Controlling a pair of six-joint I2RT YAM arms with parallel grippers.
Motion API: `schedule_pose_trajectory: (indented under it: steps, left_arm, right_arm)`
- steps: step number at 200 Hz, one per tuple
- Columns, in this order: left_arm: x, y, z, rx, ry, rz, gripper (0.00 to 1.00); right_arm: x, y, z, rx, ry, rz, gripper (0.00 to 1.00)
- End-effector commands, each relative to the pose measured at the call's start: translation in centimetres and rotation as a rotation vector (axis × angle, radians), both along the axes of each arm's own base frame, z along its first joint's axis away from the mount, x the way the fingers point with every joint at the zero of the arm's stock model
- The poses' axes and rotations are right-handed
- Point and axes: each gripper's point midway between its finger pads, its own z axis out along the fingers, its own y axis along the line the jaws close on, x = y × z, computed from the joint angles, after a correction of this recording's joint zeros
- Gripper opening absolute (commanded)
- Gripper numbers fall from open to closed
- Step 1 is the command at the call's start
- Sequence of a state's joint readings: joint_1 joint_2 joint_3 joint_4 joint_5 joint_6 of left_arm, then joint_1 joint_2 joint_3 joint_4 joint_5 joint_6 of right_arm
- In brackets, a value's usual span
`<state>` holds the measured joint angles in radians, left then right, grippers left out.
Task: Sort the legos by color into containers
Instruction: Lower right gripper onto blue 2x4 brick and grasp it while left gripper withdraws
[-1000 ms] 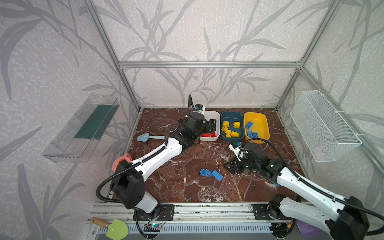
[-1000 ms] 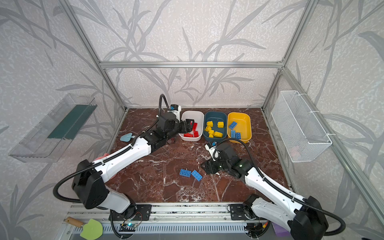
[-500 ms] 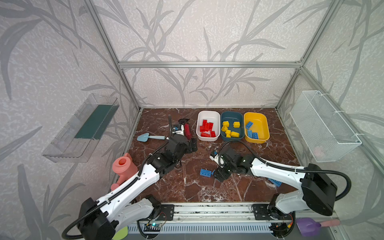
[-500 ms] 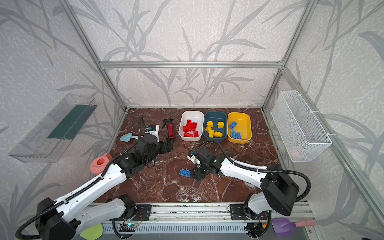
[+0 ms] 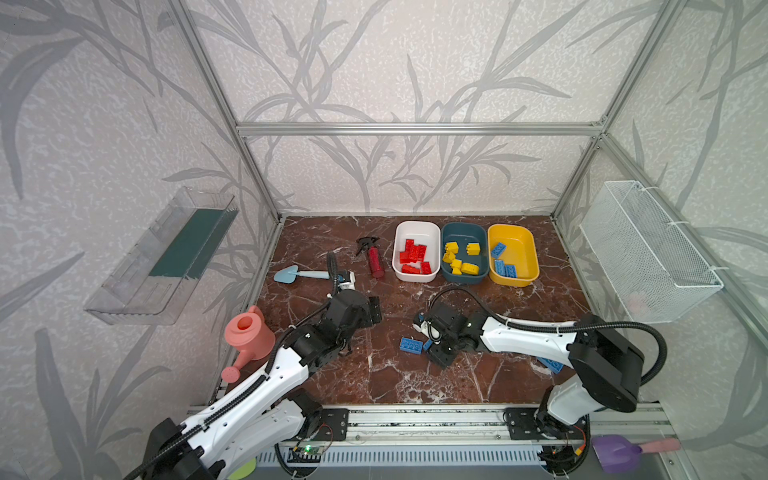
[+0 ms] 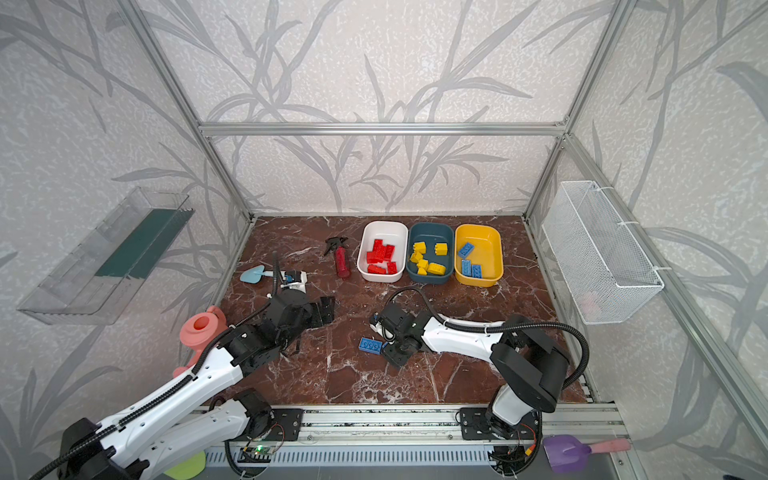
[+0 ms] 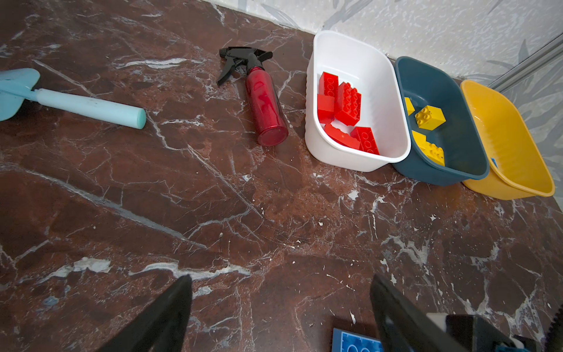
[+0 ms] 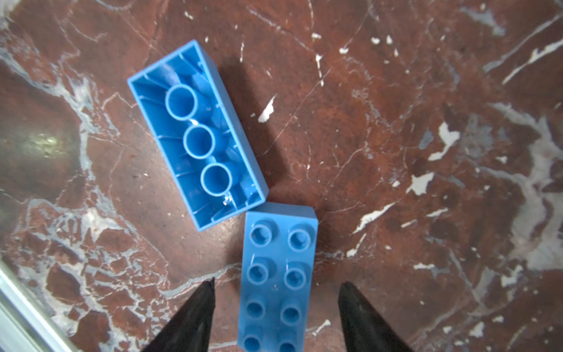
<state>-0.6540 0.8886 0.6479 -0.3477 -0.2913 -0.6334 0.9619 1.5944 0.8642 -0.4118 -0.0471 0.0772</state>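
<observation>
The right gripper [image 8: 275, 282] has its jaws parted, one on each long flank of a stud-up blue brick [image 8: 278, 243]. Bare marble floor [image 8: 426, 91] shows in the gap on both sides, so nothing is grasped yet. Corner to corner with that brick lies an upturned blue brick [image 8: 198, 134], hollow side up. In both top views it sits at about 9 o'clock of the right gripper [image 5: 432, 347], while the straddled brick is mostly hidden under the wrist. The left gripper [image 7: 281, 277] is released, jaws wide with only floor between them. It hangs near the middle of the floor, at roughly 10 o'clock of the right one, well apart from any brick. Along the far wall stand the white tub [image 5: 417, 226] with red bricks [image 5: 413, 257], the teal tub [image 5: 464, 227] with yellow bricks [image 5: 461, 259], and the yellow tub [image 5: 513, 229] with blue bricks [image 5: 505, 266]. A third blue brick [image 5: 550, 365] peeps out beside the right arm's elbow at about 3 o'clock. A spray bottle [image 5: 374, 259] lies beside the white tub and has no part in this. The step in hand looks like picking up a blue brick, with only blue ones left loose, so the sort seems nearly done. The next move calls for squeezing squarely on the long flanks without nudging the neighbour at its corner. Then comes a lift clear of the floor and a carry toward 1 o'clock, over the yellow tub's near rim, before letting go.
</observation>
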Motion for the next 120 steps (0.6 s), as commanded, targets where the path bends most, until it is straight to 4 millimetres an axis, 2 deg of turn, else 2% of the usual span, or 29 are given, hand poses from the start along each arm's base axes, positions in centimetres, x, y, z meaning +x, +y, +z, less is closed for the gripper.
schedule_pose_trajectory:
  steps: [1,40,54,66,90,120]
  left_arm:
    - [-0.3,0.9,-0.1,-0.001,-0.003,0.043,0.91]
    - [-0.7,1.1,-0.8,-0.021,0.003,0.050,0.91]
    - [-0.8,1.1,-0.8,-0.027,0.002,0.052,0.91]
    - [-0.9,1.2,-0.8,-0.028,0.000,0.052,0.91]
    - [-0.9,1.2,-0.6,-0.032,-0.003,0.052,0.91]
    - [-0.7,0.7,-1.0,-0.041,0.009,0.042,0.90]
  right_arm:
    - [0.4,0.3,0.1,-0.025,-0.026,0.002,0.61]
    - [0.6,0.0,-0.4,-0.049,-0.067,-0.007,0.50]
    - [0.8,-0.2,-0.3,-0.056,-0.076,-0.016,0.38]
    - [0.9,-0.2,0.0,-0.053,-0.085,-0.026,0.33]
    - [1.3,-0.3,0.9,-0.035,-0.110,-0.050,0.31]
    - [1.9,-0.6,3.0,-0.022,-0.153,-0.081,0.29]
